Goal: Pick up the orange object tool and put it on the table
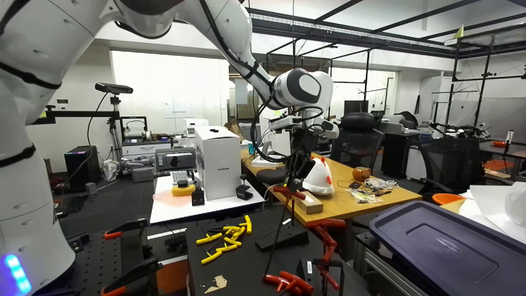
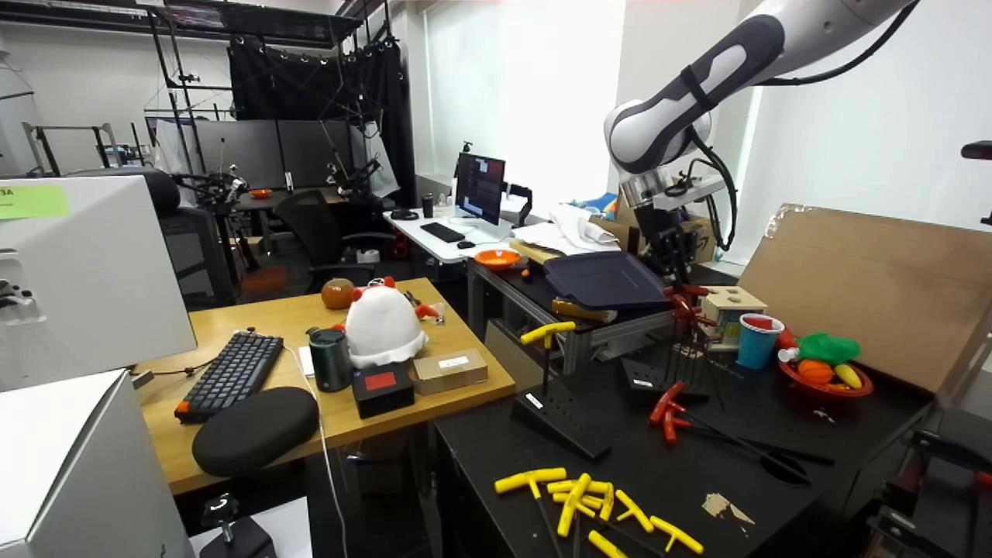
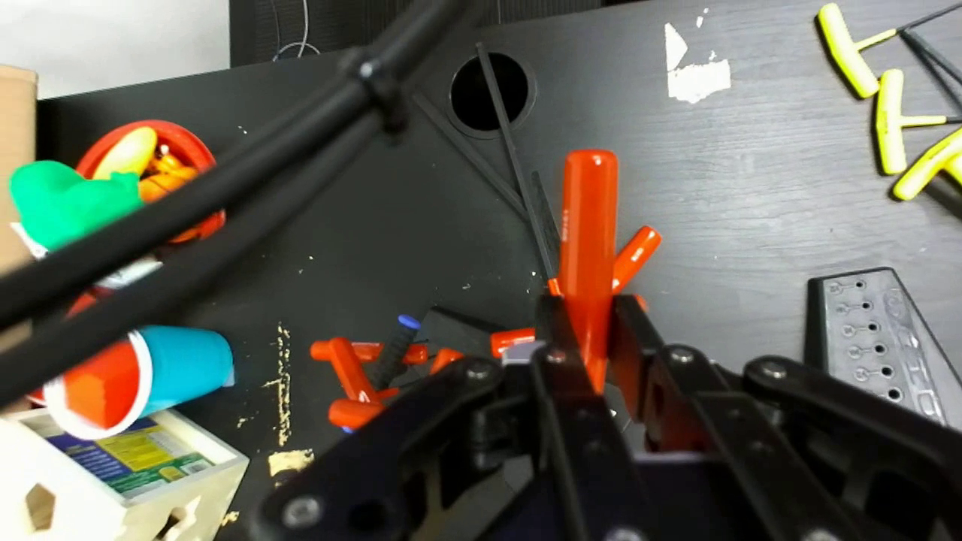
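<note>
My gripper (image 3: 590, 309) is shut on the handle of an orange-red T-handle tool (image 3: 591, 218) in the wrist view. In both exterior views the gripper (image 1: 293, 181) (image 2: 679, 277) points down above the black desk, with the held handle (image 1: 289, 192) (image 2: 685, 291) at its tips. A thin dark shaft runs down from the handle; its lower end is hard to make out. More orange-red tools (image 1: 326, 223) stand upright in a black stand. Others (image 2: 669, 415) lie on the black desk (image 2: 759, 418). The light tan wooden table (image 1: 374, 204) stands beyond the black desk.
Yellow T-handle tools (image 1: 228, 237) lie on the black desk near another black stand (image 2: 562, 422). A cup (image 2: 758, 341), a wooden box (image 2: 732, 304) and a red bowl (image 2: 823, 387) stand near the cardboard. A cardboard box (image 1: 309, 203) and plush toy (image 1: 318, 179) are on the tan table.
</note>
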